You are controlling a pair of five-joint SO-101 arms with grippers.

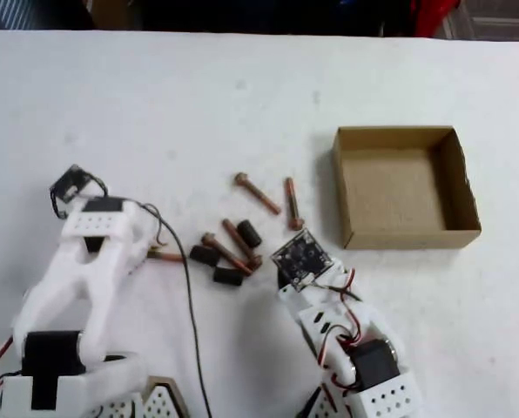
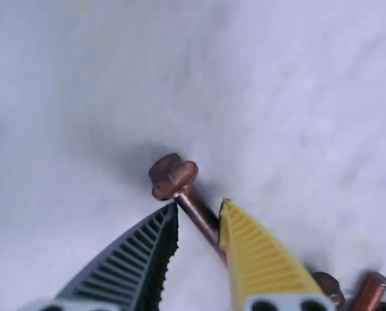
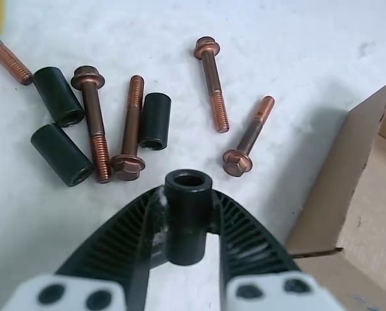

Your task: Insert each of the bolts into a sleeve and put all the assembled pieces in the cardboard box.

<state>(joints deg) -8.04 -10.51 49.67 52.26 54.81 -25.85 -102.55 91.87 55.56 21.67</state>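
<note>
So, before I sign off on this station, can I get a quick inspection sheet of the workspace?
Surface: white table.
Job's things: five loose bolts and three loose sleeves lie together on the table; the cardboard box beside them holds nothing.
Clutter: nothing seen.
Grippers: left tool is partly open over one of the loose bolts, not gripping it; right tool is shut on a fourth sleeve.
Cables: black cable trails over the table between the arms; red wires run along the right arm.
Surroundings: dark beyond the table's far edge, with a red object I cannot identify.
</note>
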